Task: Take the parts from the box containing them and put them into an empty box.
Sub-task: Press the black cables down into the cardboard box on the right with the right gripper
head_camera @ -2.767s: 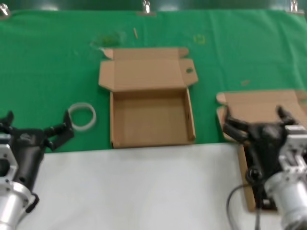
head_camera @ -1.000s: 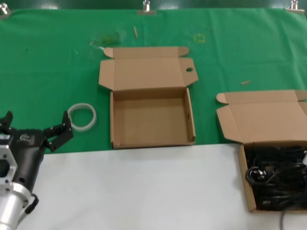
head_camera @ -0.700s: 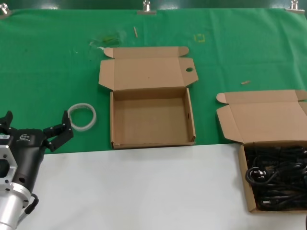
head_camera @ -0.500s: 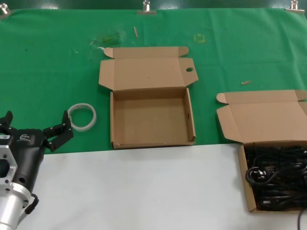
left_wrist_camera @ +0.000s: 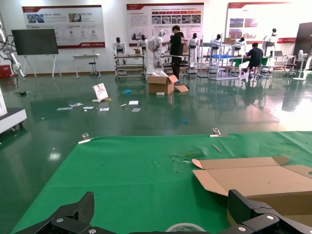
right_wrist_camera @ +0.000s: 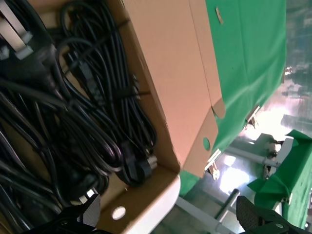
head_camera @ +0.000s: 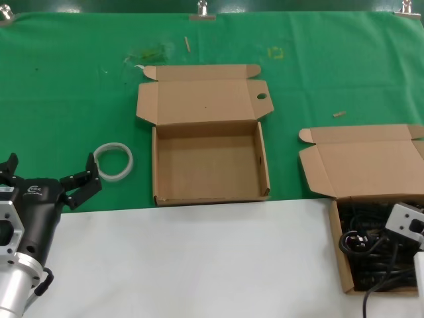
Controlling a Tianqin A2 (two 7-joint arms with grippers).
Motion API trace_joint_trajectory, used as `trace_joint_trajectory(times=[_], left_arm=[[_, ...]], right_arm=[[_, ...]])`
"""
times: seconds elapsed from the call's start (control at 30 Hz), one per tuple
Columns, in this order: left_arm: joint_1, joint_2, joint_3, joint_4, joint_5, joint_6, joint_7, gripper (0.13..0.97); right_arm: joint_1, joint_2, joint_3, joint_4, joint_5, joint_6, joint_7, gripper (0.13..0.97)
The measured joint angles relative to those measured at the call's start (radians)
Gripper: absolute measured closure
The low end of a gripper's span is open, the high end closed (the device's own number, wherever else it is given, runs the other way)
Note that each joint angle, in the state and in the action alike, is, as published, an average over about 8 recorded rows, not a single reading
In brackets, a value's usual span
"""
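With fingers spread, the right gripper point(right_wrist_camera: 165, 214) over the bench's right front corner should straddle one cable bundle point(right_wrist_camera: 105, 105) squarely.

Setting: robotics exhibition or demonstration hall. Evidence: glossy green floor point(left_wrist_camera: 146, 117), wall poster boards point(left_wrist_camera: 63, 25), humanoid robots on stands point(left_wrist_camera: 155, 46), equipment racks point(left_wrist_camera: 222, 61), staff point(left_wrist_camera: 176, 44), green-clothed worktable point(left_wrist_camera: 131, 180) beyond the fingers point(left_wrist_camera: 73, 214).

Empty box point(head_camera: 209, 164): floor bare, open from above; raised lid behind, white ring point(head_camera: 112, 161) to its left.
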Motion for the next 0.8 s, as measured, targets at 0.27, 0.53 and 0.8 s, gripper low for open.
trace_joint_trajectory(times=[0.27,0.53,0.8], left_arm=[[0.0,0.0,0.0,0.0,0.0,0.0,0.0,0.132],[0.0,0.0,0.0,0.0,0.0,0.0,0.0,0.132],[0.0,0.0,0.0,0.0,0.0,0.0,0.0,0.132]], right_arm=[[-0.008,-0.003,-0.032,-0.024,0.0,-0.016,0.047,0.129],[0.011,-0.003,-0.058,-0.079,0.0,-0.043,0.101,0.129],[0.028,-0.003,-0.085,-0.126,0.0,-0.068,0.137,0.129]])
